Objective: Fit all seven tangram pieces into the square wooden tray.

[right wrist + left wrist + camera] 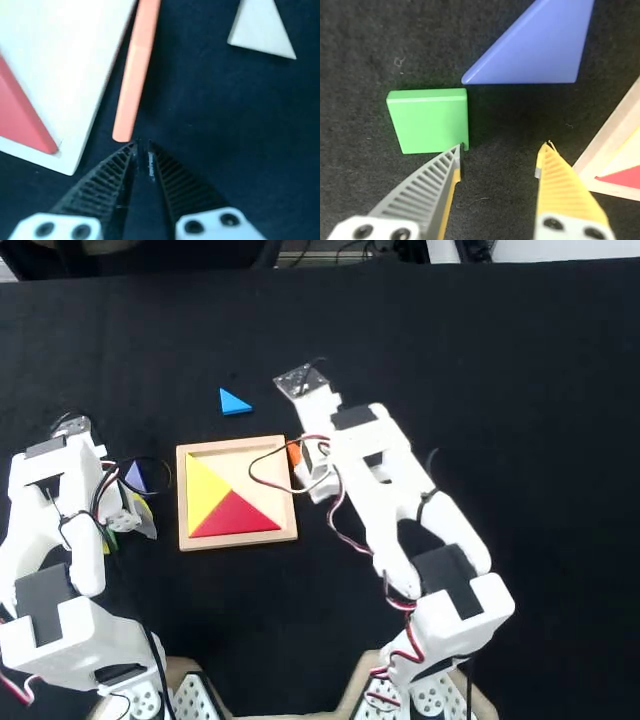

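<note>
While a yellow triangle (205, 488) and a red triangle (238, 514) lie inside the square wooden tray (183, 502), the left gripper (503, 149) hangs open at the tray's 9 o'clock, just beside a green square (427, 120) and near a periwinkle triangle (535, 50); the right gripper (142, 146), fingers pressed together and empty, sits at the end of an orange piece (134, 70) beside the tray's 2 o'clock rim; a blue triangle (234, 402) lies at 12 o'clock

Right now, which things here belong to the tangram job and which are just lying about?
Job: wooden tray, yellow triangle, red triangle, blue triangle, purple triangle, green square, orange piece, white triangle.
Lying about: cables beyond the table.
</note>
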`<action>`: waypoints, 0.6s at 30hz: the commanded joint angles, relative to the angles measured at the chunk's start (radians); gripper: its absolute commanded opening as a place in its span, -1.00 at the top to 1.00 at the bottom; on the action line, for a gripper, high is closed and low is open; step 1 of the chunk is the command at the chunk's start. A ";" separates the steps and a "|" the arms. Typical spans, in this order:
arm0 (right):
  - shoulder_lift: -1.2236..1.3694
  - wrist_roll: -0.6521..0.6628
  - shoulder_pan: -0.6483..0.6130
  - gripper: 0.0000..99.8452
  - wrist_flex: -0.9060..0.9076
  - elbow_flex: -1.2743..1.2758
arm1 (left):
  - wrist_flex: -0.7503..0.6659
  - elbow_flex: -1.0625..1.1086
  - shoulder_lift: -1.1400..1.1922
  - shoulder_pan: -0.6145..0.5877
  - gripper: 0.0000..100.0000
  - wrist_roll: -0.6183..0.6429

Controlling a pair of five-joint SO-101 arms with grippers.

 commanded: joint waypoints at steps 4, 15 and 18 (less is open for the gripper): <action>-0.061 0.018 0.014 0.98 -0.028 -0.007 | -0.009 0.001 -0.005 -0.005 0.52 0.006; -0.242 0.043 -0.100 0.98 -0.075 -0.028 | -0.048 0.016 -0.005 -0.005 0.52 0.009; -0.282 0.049 -0.135 0.98 -0.097 -0.030 | -0.051 0.016 -0.005 -0.005 0.52 0.009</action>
